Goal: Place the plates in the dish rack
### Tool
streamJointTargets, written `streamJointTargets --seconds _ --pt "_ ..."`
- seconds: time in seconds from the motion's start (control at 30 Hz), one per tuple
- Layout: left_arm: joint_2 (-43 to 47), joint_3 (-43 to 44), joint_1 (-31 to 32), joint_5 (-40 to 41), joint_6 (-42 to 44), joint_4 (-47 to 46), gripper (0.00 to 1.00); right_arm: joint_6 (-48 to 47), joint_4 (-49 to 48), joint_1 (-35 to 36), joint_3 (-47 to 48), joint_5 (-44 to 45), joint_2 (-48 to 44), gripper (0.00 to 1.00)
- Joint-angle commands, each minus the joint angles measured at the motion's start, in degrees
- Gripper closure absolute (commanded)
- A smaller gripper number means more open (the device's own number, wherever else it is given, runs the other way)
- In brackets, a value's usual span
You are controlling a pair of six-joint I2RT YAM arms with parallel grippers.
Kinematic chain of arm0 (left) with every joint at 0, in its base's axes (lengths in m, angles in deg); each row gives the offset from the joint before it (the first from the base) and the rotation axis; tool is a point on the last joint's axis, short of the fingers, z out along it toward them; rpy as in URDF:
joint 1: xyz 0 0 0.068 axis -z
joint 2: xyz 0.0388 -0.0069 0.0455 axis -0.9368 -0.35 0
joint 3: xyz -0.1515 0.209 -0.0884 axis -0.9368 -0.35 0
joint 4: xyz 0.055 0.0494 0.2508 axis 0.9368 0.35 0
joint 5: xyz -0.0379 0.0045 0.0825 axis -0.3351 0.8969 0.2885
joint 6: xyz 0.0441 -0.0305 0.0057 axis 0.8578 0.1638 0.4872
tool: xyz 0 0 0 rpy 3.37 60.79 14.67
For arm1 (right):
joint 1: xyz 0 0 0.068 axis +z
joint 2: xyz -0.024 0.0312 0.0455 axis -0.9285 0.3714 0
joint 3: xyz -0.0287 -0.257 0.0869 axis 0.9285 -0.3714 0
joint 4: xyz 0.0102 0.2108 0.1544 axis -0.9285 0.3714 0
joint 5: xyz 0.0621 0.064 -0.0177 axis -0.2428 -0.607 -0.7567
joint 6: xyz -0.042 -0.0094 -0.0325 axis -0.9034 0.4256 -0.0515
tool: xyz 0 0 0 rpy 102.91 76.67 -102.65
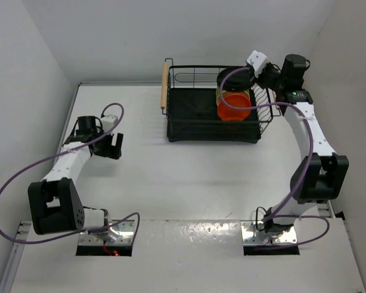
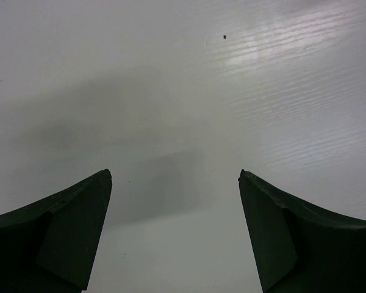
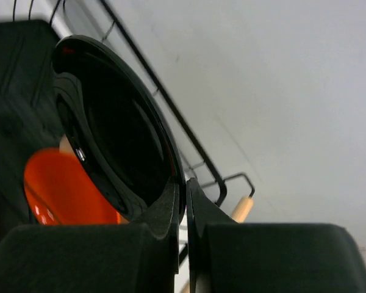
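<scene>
Up at the far side of the table [image 1: 189,183], the right gripper [image 3: 186,183] has its two fingers pinched tight on the rim of a glossy black plate [image 3: 116,140]. It holds the plate on edge over the right end of the dish rack [image 1: 189,116]. Just below the black plate, an orange plate [image 1: 235,105] stands tilted inside the rack, and the edge of a yellow-green plate [image 1: 219,96] shows beside it. One wooden handle [image 1: 165,85] runs along the rack's left end. Well apart from the rack, the left gripper [image 2: 174,232] hangs over bare table with its fingers spread wide and nothing between them.
</scene>
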Motion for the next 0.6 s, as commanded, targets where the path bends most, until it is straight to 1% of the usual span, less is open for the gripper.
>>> streamJointTargets --seconds 0.0,0.07,0.2,0.23,0.33,0.4,0.5,0.57 --pt "-1.17 1.63 -2.33 -0.56 -0.87 -1.22 0.1 -10.76 4.92 -1.64 4.83 -7.44 -0.41 1.0" --pt "-1.88 2.16 -2.34 -0.56 -0.87 -1.22 0.1 -14.18 9.13 -1.73 4.57 -7.27 0.3 1.0" --pt "-4.16 3.21 -2.95 -1.09 -1.39 -1.22 0.1 -19.37 10.2 -1.38 1.06 -6.22 1.0 1.0" --pt "-4.17 3.21 -2.95 -1.09 -1.39 -1.22 0.1 -20.51 10.2 -1.29 -0.08 -4.3 1.44 1.0" --pt "-5.66 3.83 -2.95 -1.61 -1.39 -1.22 0.1 -22.54 7.66 -0.77 -3.59 -2.44 2.58 1.0" --pt "-6.19 3.83 -2.95 -1.61 -1.39 -1.22 0.1 -24.99 4.5 0.37 -6.66 0.28 3.55 1.0" --pt "-6.19 3.83 -2.95 -1.61 -1.39 -0.7 0.1 -26.75 -2.43 2.66 -9.66 6.69 4.61 1.0" --pt "-6.19 3.83 -2.95 -1.61 -1.39 -0.69 0.1 -27.38 -5.17 3.19 -10.64 8.45 5.13 1.0"
